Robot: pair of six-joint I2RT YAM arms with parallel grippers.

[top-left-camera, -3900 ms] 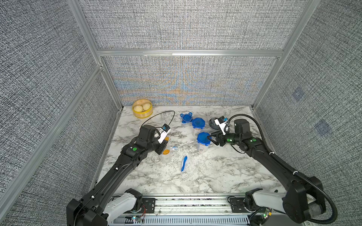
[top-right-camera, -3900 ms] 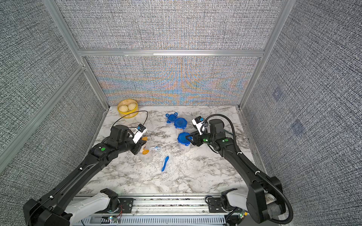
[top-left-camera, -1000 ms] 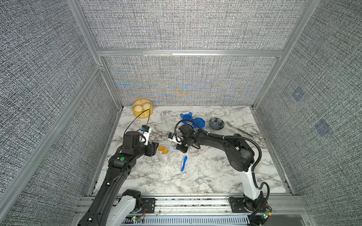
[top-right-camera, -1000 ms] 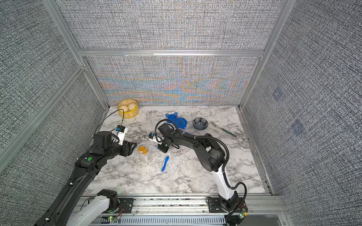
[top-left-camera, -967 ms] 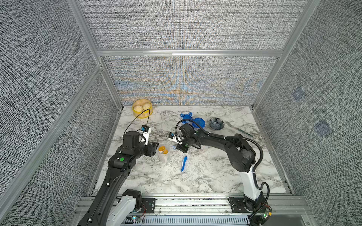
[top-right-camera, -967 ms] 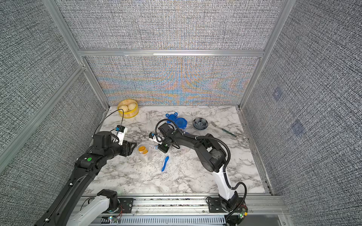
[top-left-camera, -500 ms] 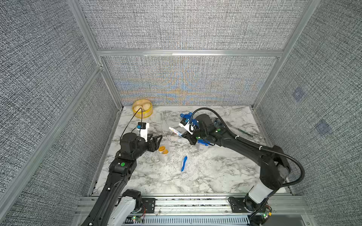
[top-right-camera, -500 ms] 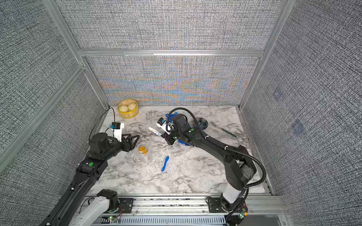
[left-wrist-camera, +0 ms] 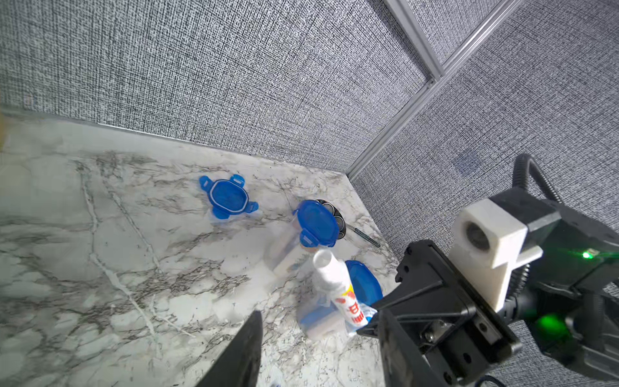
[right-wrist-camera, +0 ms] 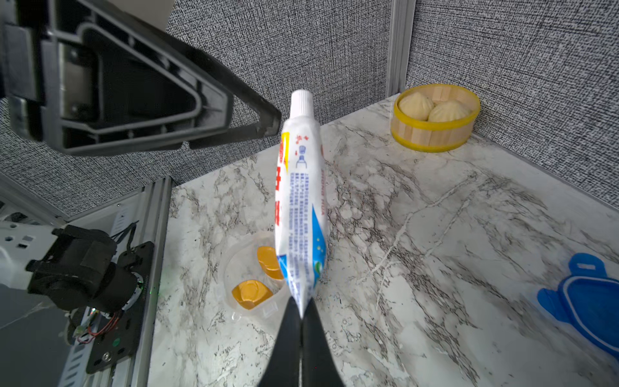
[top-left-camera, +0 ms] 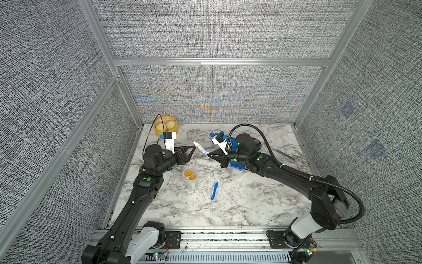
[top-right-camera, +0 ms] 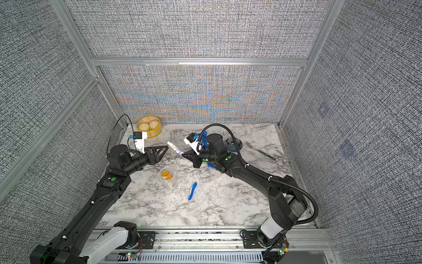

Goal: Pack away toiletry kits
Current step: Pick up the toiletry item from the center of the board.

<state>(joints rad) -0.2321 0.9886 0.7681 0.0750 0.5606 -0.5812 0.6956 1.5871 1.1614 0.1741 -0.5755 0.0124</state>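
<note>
Right wrist view, please: what are you pinching?
— My right tool [right-wrist-camera: 301, 310] is pressed together on the crimped end of the toothpaste tube [right-wrist-camera: 299, 201], which hangs in the air over the worktop [right-wrist-camera: 418, 234], near the open cup [right-wrist-camera: 234, 261]; whether right above it, I cannot tell.
— And your other side?
— My left tool [top-left-camera: 192, 150] is spread partway and holds nothing. One of its fingertips [right-wrist-camera: 271, 124] stands right by the tube's shoulder; touching or just apart, I cannot tell.
— How far along are you?
— I judge two kits of three done: the left wrist view shows two lidded cups [left-wrist-camera: 316, 222] standing near each other. The third is half packed, with two orange caps [right-wrist-camera: 249, 293] showing inside the open cup. Left to do: the tube goes in, then the blue toothbrush [top-left-camera: 214, 190] lying flat on the worktop near that cup, then the loose lid [left-wrist-camera: 229, 199], well apart toward the back wall, gets clipped on.
— Anything you can't vouch for?
— What sits inside the lidded cups: their walls are blurred, and in both top views my right arm [top-left-camera: 285, 173] covers most of them. The bottles under the orange caps barely show.
</note>
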